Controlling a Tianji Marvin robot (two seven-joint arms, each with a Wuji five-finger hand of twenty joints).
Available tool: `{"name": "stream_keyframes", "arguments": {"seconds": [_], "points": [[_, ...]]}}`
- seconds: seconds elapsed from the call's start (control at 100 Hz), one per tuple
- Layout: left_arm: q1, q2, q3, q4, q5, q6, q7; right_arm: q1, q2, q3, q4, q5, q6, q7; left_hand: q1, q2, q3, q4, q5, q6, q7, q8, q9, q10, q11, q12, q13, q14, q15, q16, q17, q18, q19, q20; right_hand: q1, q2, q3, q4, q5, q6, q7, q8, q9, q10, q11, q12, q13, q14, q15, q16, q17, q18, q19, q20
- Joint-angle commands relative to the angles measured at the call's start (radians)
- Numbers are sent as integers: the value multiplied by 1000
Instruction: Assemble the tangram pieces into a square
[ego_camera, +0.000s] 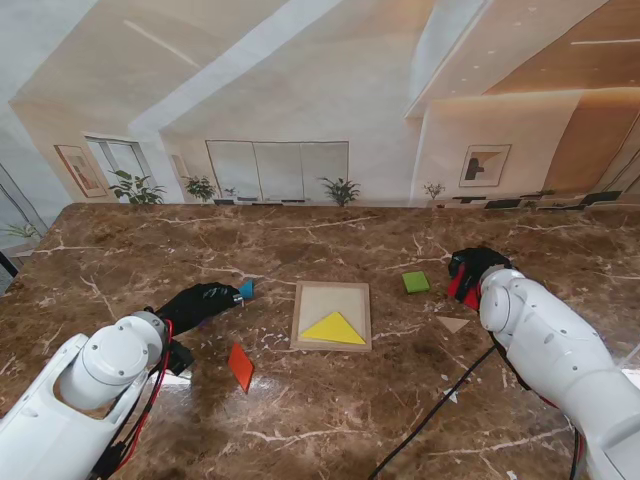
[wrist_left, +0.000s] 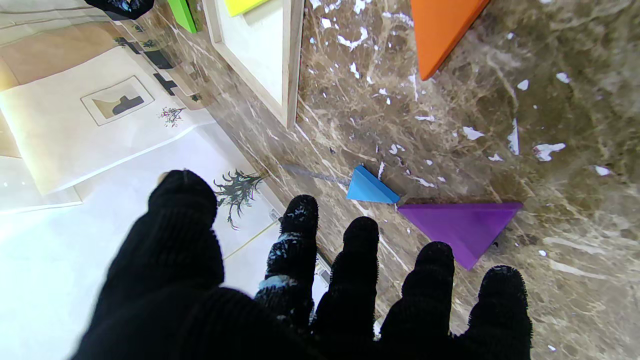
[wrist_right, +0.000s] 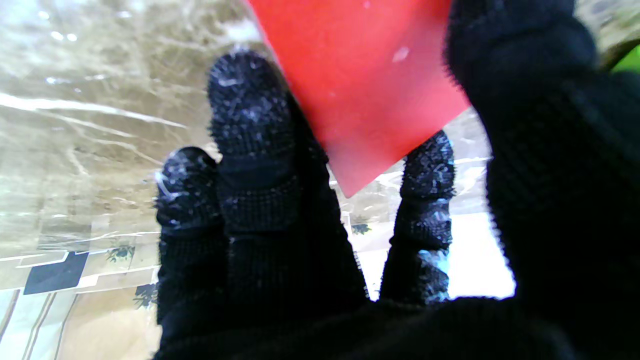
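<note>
Your right hand (wrist_right: 380, 210) grasps the flat red piece (wrist_right: 365, 85) between thumb and fingers, lifted off the brown marble table (ego_camera: 330, 420), likely for carrying to the shallow wooden square tray (ego_camera: 331, 316), where only 1 yellow triangle (ego_camera: 334, 329) lies. Your left hand (wrist_left: 300, 280) is released, fingers spread near the small blue triangle (wrist_left: 369, 187) and purple triangle (wrist_left: 462, 225). The red piece's outline is cut off
</note>
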Motion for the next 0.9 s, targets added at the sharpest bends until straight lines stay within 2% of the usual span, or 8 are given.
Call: {"name": "stream_keyframes", "arguments": {"seconds": [0.0, 0.11, 0.15, 0.28, 0.43, 0.6, 0.75, 0.89], "points": [[4, -2, 3, 6, -1, 4, 0, -17, -6, -9, 17, 0, -13, 16, 34, 31, -25, 15, 23, 0, -4, -23, 25, 12, 5, -3, 6, -18, -18, -8, -8, -21, -25, 26, 111, 132, 94, 70, 228, 75, 498, 166, 31, -264, -115, -98, -71, -84, -17, 4, 2, 33, 13, 22], [3, -3, 4, 8, -2, 4, 0, -7, -12, -23, 46, 16, -33, -3, 34, 32, -26, 15, 23, -1, -4, -23, 24, 9, 5, -3, 6, -18, -17, -7, -9, -22, -25, 26, 122, 101, 87, 62, 263, 81, 496, 192, 53, -255, -120, -104, -39, -87, 20, 2, 26, 42, 19, 23], [2, -3, 4, 9, -3, 5, 1, -7, -13, -22, 49, 19, -36, -8, 35, 32, -26, 15, 23, 0, -4, -23, 25, 10, 5, -3, 6, -16, -17, -7, -9, -23, -25, 26, 119, 88, 87, 63, 279, 82, 476, 245, 61, -253, -121, -106, -30, -90, 40, -14, 32, 42, 20, 23], [0, -3, 5, 11, -3, 5, 1, 3, -22, -34, 81, 35, -57, -31, 34, 31, -28, 16, 24, 0, -4, -23, 25, 10, 5, -3, 6, -18, -17, -7, -9, -22, -25, 26, 121, 55, 76, 47, 316, 89, 463, 267, 110, -247, -125, -123, 5, -103, 86, 5, 66, 48, 35, 23], [-2, -3, 7, 15, -4, 5, 1, 15, -27, -48, 108, 47, -79, -49, 34, 33, -28, 16, 24, -2, -4, -23, 25, 9, 5, -3, 5, -19, -18, -7, -9, -23, -25, 26, 142, 40, 67, 35, 358, 100, 458, 278, 152, -239, -136, -128, 11, -120, 188, 31, 111, 48, 62, 24], [-2, -4, 7, 17, -5, 7, 3, 24, -33, -46, 130, 59, -113, -69, 35, 33, -29, 16, 25, 0, -4, -23, 24, 11, 5, -3, 4, -19, -18, -8, -10, -23, -26, 26, 175, 38, 50, 30, 419, 115, 451, 273, 221, -251, -128, -107, 14, -143, 304, 59, 171, 44, 89, 18], [-2, -5, 8, 18, -6, 8, 7, 35, -39, -52, 154, 73, -143, -84, 36, 33, -30, 17, 26, 0, -4, -22, 24, 9, 5, -3, 5, -19, -18, -7, -10, -23, -26, 26, 191, 43, 56, 37, 447, 124, 444, 269, 263, -275, -82, -69, 13, -159, 380, 98, 199, 32, 104, 15], [-1, -6, 7, 19, -6, 10, 10, 41, -44, -57, 168, 87, -155, -85, 37, 34, -30, 17, 29, 1, -3, -22, 24, 11, 6, -3, 3, -20, -19, -8, -10, -24, -26, 26, 201, 48, 60, 40, 447, 125, 443, 270, 266, -281, -52, -42, 15, -170, 424, 137, 210, 30, 113, 16]]}}
